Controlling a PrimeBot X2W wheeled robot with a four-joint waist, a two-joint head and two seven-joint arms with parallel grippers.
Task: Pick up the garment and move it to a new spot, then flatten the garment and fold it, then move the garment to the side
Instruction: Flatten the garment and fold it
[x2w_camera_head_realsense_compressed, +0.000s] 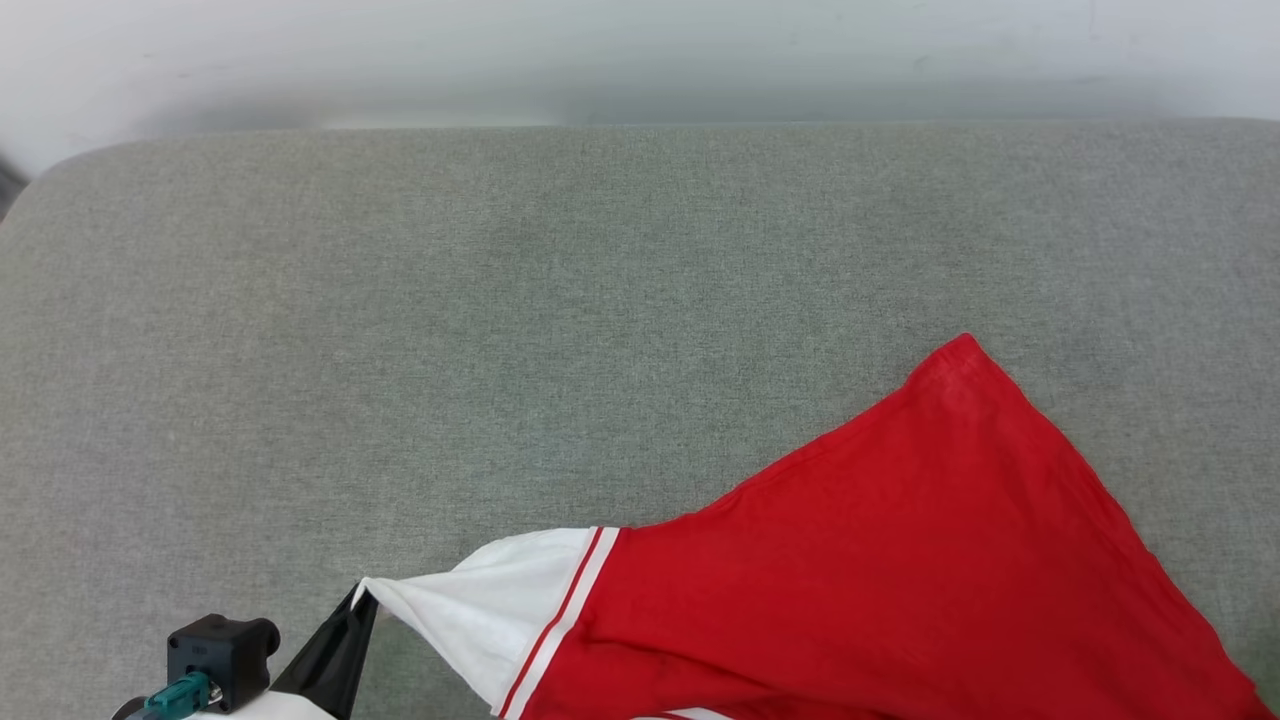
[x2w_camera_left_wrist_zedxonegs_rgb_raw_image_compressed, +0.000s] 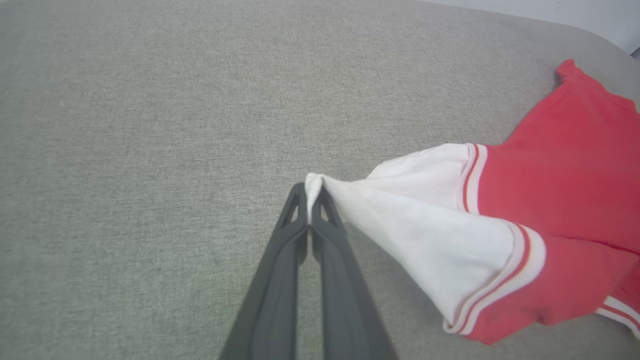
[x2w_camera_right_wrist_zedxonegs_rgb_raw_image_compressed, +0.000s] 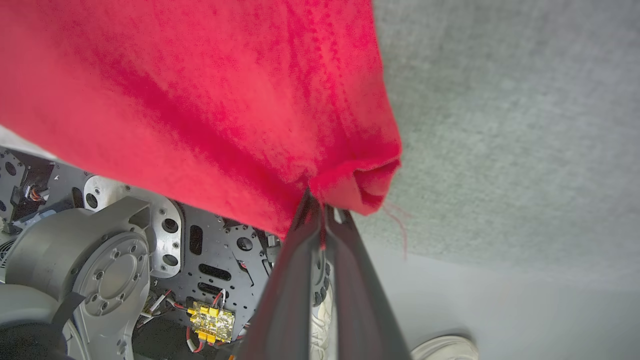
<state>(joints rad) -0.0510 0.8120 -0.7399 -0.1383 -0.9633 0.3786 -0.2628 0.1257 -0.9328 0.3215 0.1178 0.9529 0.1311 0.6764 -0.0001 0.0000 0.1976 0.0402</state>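
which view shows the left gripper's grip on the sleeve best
Left wrist view: left gripper shut on the white sleeve tip, close-up. Head view shows it small, low left; right wrist view, red cloth of the garment.

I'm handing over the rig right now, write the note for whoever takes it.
Left gripper: shut on the white sleeve of the shirt, at its tip.
Right gripper: shut on a red edge of the shirt, by the near edge of the gray cushion.
Shirt: stretched between the grippers, its far corner lying on the gray cushion.
Done: gripped at both ends.
Left: flatten, fold, move aside.
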